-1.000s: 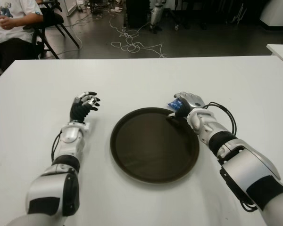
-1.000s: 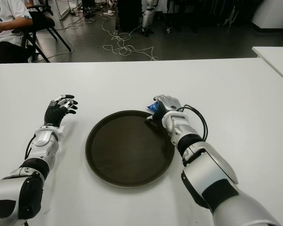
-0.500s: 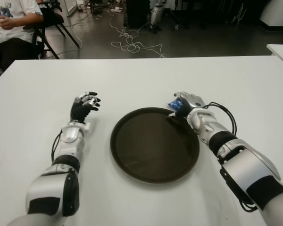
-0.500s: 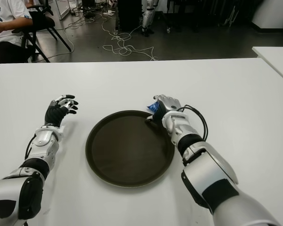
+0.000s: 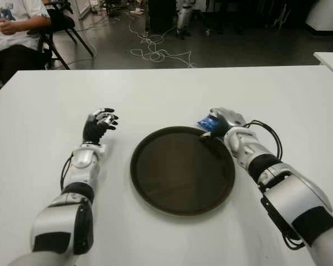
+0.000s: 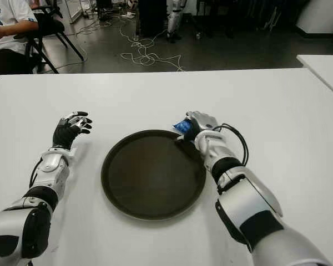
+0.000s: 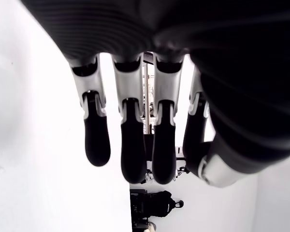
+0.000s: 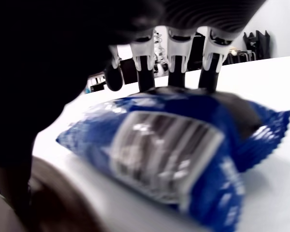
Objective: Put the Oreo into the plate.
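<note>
R hand [image 5: 226,121] fingers [image 8: 176,53] curled over Oreo pkt [image 8: 174,150] at plate [image 5: 182,169] rim; L hand [image 5: 98,123] loosely open, empty.

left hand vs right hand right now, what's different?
The right hand is curled over the blue Oreo packet at the far right rim of the dark plate; the left hand holds nothing. The right hand touches the plate's edge; the left hand shows well left of it, fingers relaxed. Both are over the white table.

White table [image 5: 172,88], seated person [image 5: 14,25], floor cables [image 5: 152,52].
</note>
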Tool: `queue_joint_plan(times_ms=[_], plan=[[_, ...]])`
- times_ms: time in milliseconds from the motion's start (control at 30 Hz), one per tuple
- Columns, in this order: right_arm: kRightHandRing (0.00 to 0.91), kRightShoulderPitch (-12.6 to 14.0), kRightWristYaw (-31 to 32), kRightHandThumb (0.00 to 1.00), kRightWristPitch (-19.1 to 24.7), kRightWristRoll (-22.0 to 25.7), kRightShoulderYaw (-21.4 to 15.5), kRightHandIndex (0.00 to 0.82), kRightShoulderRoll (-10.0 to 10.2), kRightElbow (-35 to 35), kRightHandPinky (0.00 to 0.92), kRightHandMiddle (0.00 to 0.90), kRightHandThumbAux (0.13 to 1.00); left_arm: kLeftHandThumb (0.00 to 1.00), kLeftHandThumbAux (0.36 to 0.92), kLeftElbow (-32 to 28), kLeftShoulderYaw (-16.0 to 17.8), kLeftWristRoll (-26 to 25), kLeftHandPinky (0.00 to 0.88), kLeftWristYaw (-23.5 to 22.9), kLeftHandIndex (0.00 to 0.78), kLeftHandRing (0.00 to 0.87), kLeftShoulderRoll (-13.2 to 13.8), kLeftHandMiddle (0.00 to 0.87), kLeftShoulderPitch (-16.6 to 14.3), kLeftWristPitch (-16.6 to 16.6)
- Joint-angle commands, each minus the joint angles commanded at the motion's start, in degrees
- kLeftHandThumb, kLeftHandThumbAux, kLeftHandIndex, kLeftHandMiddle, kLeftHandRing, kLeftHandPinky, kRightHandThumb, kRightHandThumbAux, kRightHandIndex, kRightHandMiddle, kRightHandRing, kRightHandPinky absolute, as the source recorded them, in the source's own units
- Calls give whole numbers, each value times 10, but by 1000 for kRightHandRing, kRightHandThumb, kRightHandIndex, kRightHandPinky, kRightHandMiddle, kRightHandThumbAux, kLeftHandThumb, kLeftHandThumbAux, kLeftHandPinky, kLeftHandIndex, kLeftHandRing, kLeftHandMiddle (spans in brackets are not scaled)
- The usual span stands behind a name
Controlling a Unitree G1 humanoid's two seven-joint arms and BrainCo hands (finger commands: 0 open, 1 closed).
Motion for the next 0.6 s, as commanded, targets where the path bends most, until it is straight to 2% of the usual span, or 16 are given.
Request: queue_joint_plan(times_ms=[400, 600], plan=[[140, -12, -2, 0, 0, 5, -13, 120, -11, -7, 195, 113, 606, 829, 676, 1, -3, 4, 488, 6, 393, 494, 0, 492, -2, 3], [127, -15, -4, 0, 5, 8, -19, 122, -14, -11, 157, 110, 608, 830, 675, 1, -5, 4, 486, 5, 394, 496, -1, 492, -3, 0]])
